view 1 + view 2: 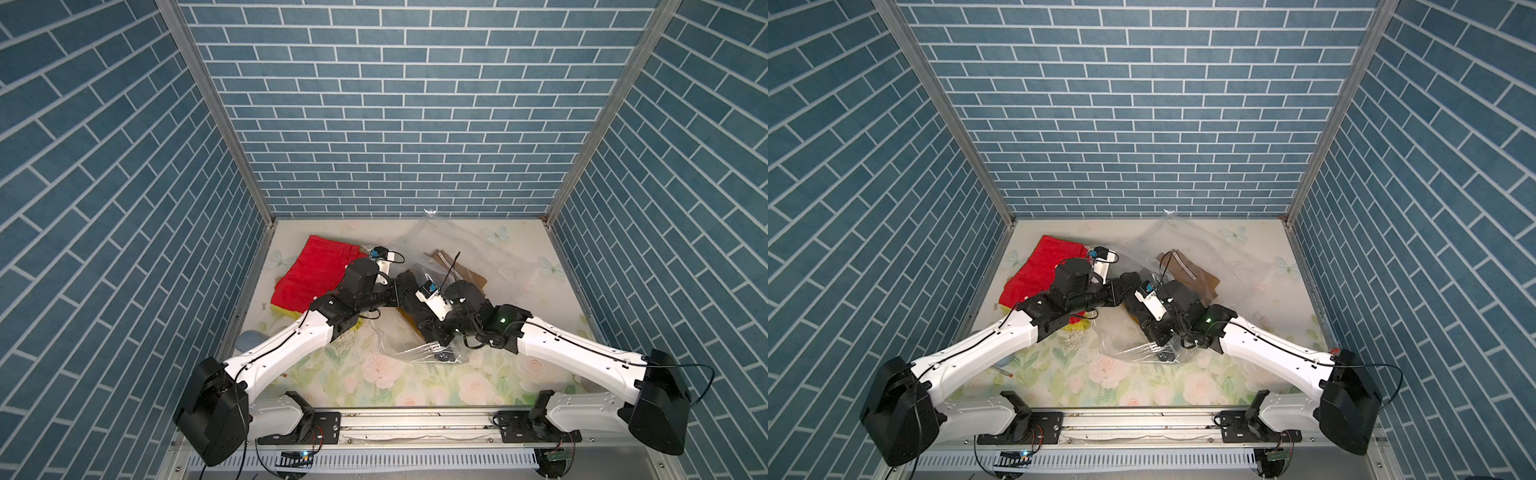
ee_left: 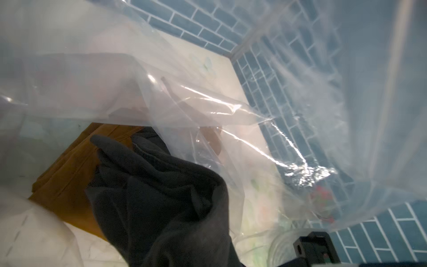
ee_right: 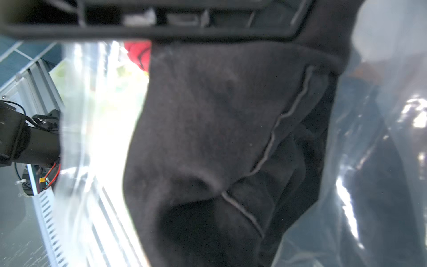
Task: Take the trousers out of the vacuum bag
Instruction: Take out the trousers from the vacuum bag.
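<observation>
Looking at the left pincer [image 1: 400, 291] squeezed together on the black trousers [image 2: 161, 196]. Hard to spot the jaws themselves in the left wrist view, with that dark cloth bunched up right over them. Got the ochre trousers [image 2: 69, 175] lying flat just past the pincer, partly tucked under the black cloth. All of it wrapped in the vacuum bag [image 2: 208, 92], with crinkly clear film draped above and around the pincer.

Right pincer on the black cloth too, but can't tell whether apart or together. Mostly black cloth [image 3: 208, 115] filling the right wrist view, with bag film on either side of it. In both top views, pointed down at the near edge of the bag, just beside the left pincer, with the black bundle between the two.

Spotted the red trousers [image 1: 316, 274] to the left of the left pincer, out of the bag and flat on the floral table [image 1: 374, 382]. Also a bit of yellow trousers [image 1: 278, 309] peeking out from under the red ones.
</observation>
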{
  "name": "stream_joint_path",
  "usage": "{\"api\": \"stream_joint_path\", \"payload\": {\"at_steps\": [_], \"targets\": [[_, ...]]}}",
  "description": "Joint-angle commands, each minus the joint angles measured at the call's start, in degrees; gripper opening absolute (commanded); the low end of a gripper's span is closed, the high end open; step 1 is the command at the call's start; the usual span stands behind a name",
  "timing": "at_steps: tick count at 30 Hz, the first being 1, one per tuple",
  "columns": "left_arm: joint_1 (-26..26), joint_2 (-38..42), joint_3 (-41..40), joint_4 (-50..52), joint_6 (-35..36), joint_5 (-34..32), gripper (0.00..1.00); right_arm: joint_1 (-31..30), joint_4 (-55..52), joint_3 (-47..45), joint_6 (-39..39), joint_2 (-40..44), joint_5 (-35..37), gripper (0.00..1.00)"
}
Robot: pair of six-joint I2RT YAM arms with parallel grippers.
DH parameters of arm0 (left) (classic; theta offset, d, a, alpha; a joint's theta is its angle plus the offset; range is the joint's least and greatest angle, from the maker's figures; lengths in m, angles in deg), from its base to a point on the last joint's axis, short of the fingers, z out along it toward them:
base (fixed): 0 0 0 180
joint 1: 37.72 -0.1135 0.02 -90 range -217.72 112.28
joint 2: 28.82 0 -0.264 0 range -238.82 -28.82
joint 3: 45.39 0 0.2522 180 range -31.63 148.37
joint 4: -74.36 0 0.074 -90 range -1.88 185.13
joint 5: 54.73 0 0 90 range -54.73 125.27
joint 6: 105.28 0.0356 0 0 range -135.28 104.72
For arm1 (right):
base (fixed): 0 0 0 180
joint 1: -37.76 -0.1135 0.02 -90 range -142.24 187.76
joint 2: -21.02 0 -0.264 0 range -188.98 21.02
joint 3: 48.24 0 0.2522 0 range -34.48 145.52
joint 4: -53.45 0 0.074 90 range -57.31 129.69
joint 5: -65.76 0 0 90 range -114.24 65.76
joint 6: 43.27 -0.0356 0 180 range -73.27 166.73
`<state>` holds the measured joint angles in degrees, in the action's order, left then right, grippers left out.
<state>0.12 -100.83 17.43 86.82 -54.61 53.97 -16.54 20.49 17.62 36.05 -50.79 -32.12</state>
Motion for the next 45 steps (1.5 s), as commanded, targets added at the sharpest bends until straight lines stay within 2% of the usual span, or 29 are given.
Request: {"api": "stream_joint_path", "payload": {"at_steps": [1,12,20,28,45], "targets": [[2.1,1.6,-1.8,-3.9,-2.6,2.5,0.0,0.3,9.4,1.6,-0.4,2.8,-1.0,0.0],[3.1,10.8,0.4,4.8,1.8,-1.6,0.0,0.3,9.3,3.6,-0.1,6.5,-5.7,0.0],[3.1,14.5,4.8,9.7,2.3,-1.7,0.0,0.3,7.3,7.5,0.8,8.5,-7.6,0.0],[3.1,17.0,9.8,12.9,2.8,-0.1,0.0,0.3,6.0,14.1,0.8,9.6,-13.1,0.0],[3.1,23.2,27.4,16.5,5.3,10.0,0.0,0.3,8.7,30.5,-2.8,7.3,-36.3,0.0]]}}
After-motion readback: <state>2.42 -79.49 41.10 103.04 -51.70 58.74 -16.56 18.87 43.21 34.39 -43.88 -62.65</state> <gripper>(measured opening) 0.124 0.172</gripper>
